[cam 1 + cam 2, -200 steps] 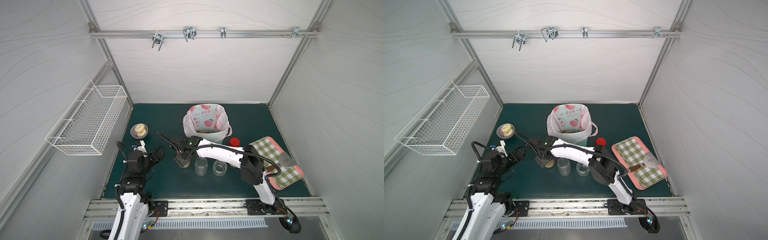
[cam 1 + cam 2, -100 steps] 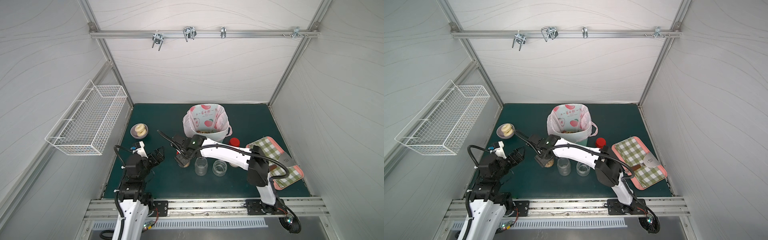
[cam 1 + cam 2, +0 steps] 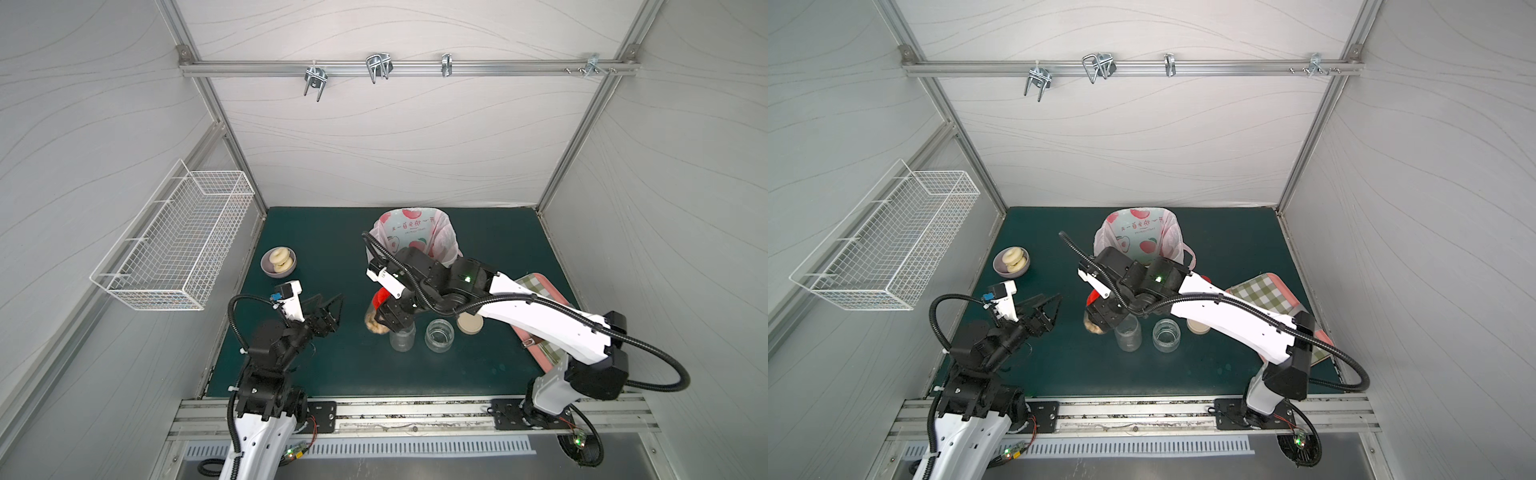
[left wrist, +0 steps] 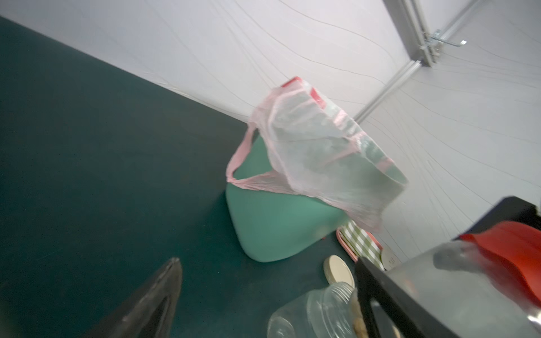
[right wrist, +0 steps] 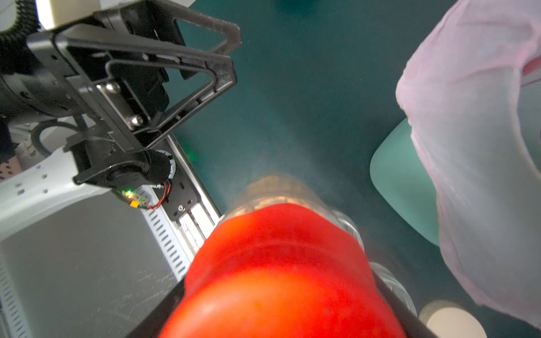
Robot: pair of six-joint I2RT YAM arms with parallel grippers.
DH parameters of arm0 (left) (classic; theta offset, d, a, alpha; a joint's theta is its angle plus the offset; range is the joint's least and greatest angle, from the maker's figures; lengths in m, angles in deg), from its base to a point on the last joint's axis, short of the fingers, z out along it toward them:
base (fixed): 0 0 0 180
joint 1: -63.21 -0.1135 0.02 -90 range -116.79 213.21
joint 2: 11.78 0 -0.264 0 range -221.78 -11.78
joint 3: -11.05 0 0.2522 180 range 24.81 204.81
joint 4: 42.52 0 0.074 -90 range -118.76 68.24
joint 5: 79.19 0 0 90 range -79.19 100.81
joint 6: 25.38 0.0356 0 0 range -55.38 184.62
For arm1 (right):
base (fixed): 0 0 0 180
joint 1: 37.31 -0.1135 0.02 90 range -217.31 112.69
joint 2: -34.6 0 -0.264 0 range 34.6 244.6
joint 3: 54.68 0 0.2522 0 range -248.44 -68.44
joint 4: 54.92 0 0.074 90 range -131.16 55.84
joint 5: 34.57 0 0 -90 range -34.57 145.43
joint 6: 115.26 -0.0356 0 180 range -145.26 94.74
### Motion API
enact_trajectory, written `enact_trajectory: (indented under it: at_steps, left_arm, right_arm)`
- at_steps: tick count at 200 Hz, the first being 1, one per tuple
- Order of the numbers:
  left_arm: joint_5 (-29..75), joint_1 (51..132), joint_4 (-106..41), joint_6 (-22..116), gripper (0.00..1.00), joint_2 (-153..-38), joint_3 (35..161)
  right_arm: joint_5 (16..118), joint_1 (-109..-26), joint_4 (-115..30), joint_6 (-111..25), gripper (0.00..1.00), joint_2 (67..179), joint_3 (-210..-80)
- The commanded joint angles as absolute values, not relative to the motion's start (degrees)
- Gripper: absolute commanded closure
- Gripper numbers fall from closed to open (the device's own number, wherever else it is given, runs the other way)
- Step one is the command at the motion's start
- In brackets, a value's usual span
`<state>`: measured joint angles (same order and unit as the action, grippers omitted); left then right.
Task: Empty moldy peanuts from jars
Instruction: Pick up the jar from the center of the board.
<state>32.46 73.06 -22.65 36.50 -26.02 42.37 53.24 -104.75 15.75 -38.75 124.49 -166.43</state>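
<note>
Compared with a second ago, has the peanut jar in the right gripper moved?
Yes. The peanut jar in the right gripper has swung from a tilt to about upright: its red lid now shows on top.

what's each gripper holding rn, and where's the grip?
Right gripper holds a jar of peanuts, jaws clamped at its red lid end. Left gripper is open, holding nothing.
</note>
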Motion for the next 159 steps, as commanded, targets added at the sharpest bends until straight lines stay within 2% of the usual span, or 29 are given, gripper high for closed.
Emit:
enact_trajectory:
  at_steps: [1,90,128,159]
  left_arm:
    - [28.81,80.08,-26.76,42.64,0.06,-27.0,44.78]
    - [15.02,109.92,-32.9,55.84,0.0,-40.69,50.12]
    - [13.09,117.71,-35.79,58.7,0.0,-49.14,53.51]
    - [11.95,120.47,-37.64,59.67,0.0,-53.79,54.94]
  right_arm:
    - [56.28,-102.19,19.7,-38.03,0.54,119.99,-164.26]
    - [65.45,-90.82,26.06,-33.92,0.56,110.88,-160.26]
    - [69.52,-89.2,27.66,-32.71,0.57,111.54,-162.42]
    - [69.54,-89.4,30.35,-32.26,0.57,113.1,-165.11]
